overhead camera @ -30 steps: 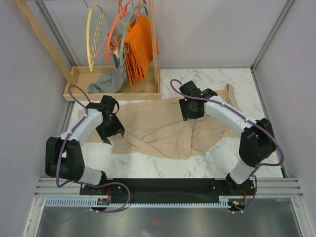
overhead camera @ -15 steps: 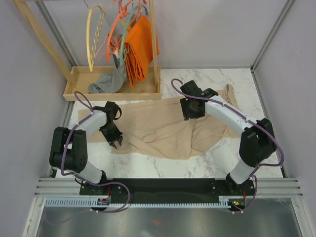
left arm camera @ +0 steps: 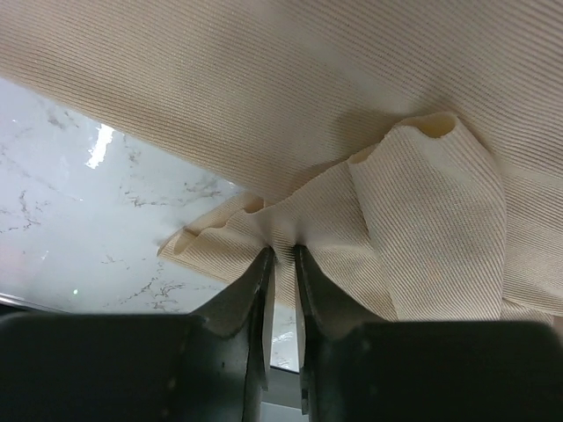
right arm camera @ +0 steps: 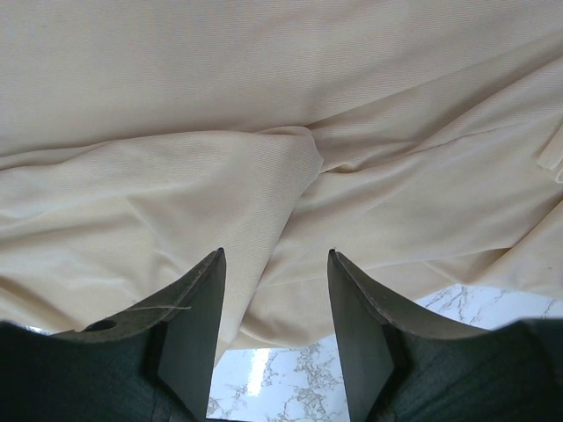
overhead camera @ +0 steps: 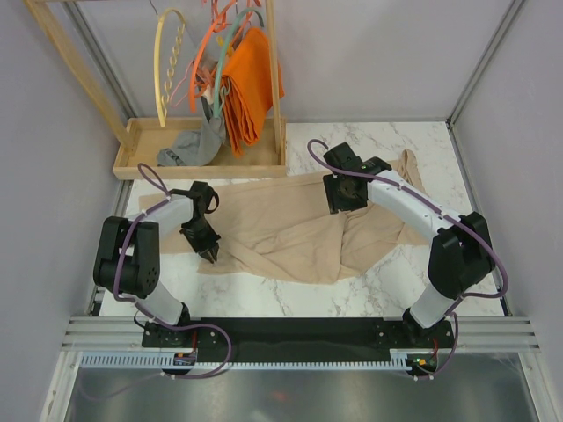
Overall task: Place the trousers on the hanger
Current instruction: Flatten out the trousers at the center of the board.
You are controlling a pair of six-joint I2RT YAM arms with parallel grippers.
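Note:
The beige trousers [overhead camera: 281, 224] lie spread and creased across the marble table. My left gripper [overhead camera: 209, 253] is at their near left corner, its jaws pinched on a bunched fold of the trousers [left arm camera: 422, 202] at the left gripper's [left arm camera: 281, 252] tips. My right gripper [overhead camera: 342, 205] hovers over the upper middle of the garment. In the right wrist view the right gripper [right arm camera: 276, 253] is open just above the trousers [right arm camera: 264, 105], with nothing between its fingers. The pale yellow arched hanger [overhead camera: 163, 66] hangs on the rack at the back left.
A wooden rack with a tray base [overhead camera: 141, 163] stands at the back left. It holds an orange cloth [overhead camera: 251, 83], orange hangers [overhead camera: 201, 61], a teal hanger [overhead camera: 222, 61] and a small grey garment [overhead camera: 189, 145]. Bare marble table [overhead camera: 387, 281] shows near the front right.
My left gripper has moved down onto the near left corner of the trousers and closed on a fold of fabric. The right arm has barely moved.

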